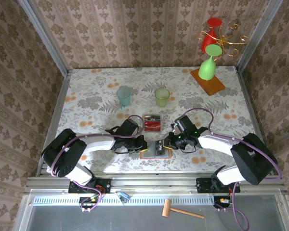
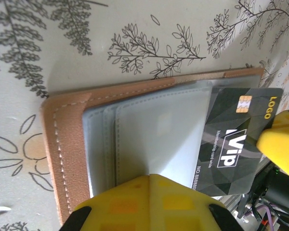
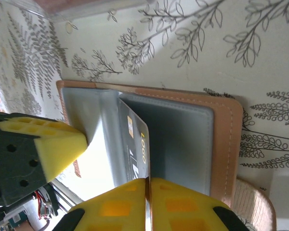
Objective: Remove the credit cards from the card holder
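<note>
Right gripper (image 3: 148,185) is opening around a dark credit card (image 3: 134,142) poking halfway out of the open card holder (image 3: 225,139) on the table (image 2: 135,29), left gripper (image 2: 151,180) with fingers squeezed together on the grey pocket (image 2: 149,130).

Top camera stares down from high behind, whole table (image 1: 86,96) in shot; wrist cameras sit close on opposite sides, sharing the wallet (image 2: 67,144) and card (image 2: 236,139).

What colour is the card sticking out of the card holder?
The card is black-grey with white lettering and a gold chip, clearest in the left wrist view.
</note>
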`<state>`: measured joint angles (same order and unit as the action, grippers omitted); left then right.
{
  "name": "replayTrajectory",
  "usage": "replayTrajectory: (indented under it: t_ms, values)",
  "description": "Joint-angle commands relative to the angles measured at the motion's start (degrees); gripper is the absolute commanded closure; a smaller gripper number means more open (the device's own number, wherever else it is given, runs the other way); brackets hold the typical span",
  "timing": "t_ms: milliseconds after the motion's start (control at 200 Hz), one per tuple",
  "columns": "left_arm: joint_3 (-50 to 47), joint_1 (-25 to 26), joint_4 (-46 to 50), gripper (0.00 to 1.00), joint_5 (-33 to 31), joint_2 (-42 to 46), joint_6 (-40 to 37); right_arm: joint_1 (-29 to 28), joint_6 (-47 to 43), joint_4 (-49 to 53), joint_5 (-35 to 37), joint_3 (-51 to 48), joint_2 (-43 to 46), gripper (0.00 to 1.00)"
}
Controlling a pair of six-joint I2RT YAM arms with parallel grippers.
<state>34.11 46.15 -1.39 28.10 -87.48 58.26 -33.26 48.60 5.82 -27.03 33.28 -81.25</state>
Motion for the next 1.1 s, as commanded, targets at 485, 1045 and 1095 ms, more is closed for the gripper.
replayTrajectory:
  t_ms: [485,1045,1095]
  values:
    - [-1.8,0.0,0.5,0.94,-0.2,1.0,0.4,-1.8,5.4,-1.3,-0.8,-0.9,3.5,0.83]
    - [-2.2,-0.3,0.1,0.94,-0.2,1.3,0.4,-3.1,6.0,-1.1,-0.4,-0.8,2.4,0.88]
    - [-2.3,-0.4,0.0,0.94,-0.2,1.4,0.4,-3.0,5.8,-0.8,-0.1,-0.7,2.4,0.88]
